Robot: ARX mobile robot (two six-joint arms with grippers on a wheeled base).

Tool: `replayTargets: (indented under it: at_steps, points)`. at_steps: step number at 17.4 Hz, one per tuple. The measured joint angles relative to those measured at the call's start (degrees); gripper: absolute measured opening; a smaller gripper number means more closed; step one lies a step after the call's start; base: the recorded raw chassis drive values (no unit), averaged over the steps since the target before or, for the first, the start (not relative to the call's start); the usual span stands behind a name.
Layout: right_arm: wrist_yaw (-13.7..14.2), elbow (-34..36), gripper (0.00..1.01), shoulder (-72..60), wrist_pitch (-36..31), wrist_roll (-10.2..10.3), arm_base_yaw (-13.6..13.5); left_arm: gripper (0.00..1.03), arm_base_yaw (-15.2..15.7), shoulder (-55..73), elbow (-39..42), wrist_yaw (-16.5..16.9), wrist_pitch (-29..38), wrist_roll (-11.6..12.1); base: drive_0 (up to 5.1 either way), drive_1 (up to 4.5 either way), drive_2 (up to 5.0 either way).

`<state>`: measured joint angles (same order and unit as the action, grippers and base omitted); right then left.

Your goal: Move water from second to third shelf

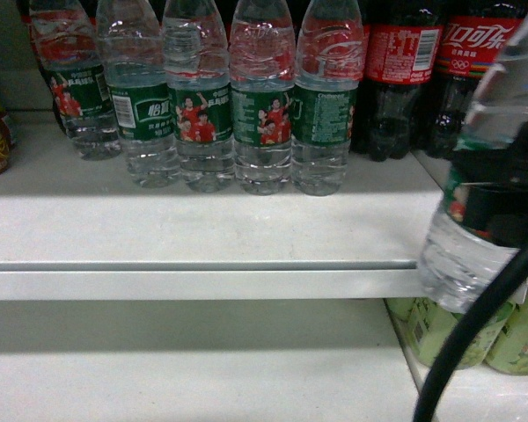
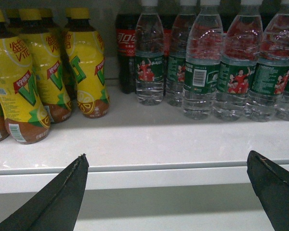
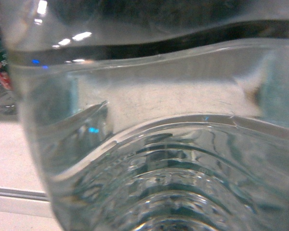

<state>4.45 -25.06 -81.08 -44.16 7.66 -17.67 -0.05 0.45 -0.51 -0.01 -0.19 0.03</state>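
Right gripper pinching the clear ribbed plastic water bottle with green wrap label around its label band; bottle upright, off the white shelf, hanging just out past the shelf's front edge near its right end. Bottle base sits below the level of that front lip. Right wrist view is filled by the bottle wall and the water inside, with only a strip of the shelf and part of another green-label bottle at the left edge. A black cable loops down in front of the bottle.

Left gripper: fingers spread wide, nothing between them, level with the front lip of the shelf, in front of its middle.

On the shelf: a row of matching green-label water bottles along the back, dark cola bottles with red labels at the back right, yellow-label tea bottles with yellow caps at the left end. On the lower shelf, pale green bottles at the right end, below the held bottle.
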Motion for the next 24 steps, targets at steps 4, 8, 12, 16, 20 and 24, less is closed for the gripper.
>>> replayTargets:
  at_steps: [4,8,12,16,20,24]
  points:
    - [-2.73,6.29,0.42,10.67,1.88,-0.42,9.27,0.98,0.00,0.00,0.00,0.00,0.00,0.00,0.0,0.00,0.0]
    - [-9.46,10.82,0.42,34.64,15.23,0.48,22.88,0.98,0.00,0.00,0.00,0.00,0.00,0.00,0.0,0.00,0.0]
    - [-10.45,12.20,0.42,42.58,21.29,1.36,25.00,0.98,0.00,0.00,0.00,0.00,0.00,0.00,0.0,0.00,0.0]
    - [-11.02,12.44,0.42,44.33,21.75,1.57,26.80,0.98,0.00,0.00,0.00,0.00,0.00,0.00,0.0,0.00,0.0]
    - [-10.97,12.44,0.42,44.59,22.36,1.86,27.15,0.98,0.00,0.00,0.00,0.00,-0.02,0.00,0.0,0.00,0.0]
    - [-10.51,12.44,0.42,44.83,22.58,2.01,27.50,0.98,0.00,0.00,0.00,0.00,0.00,0.00,0.0,0.00,0.0]
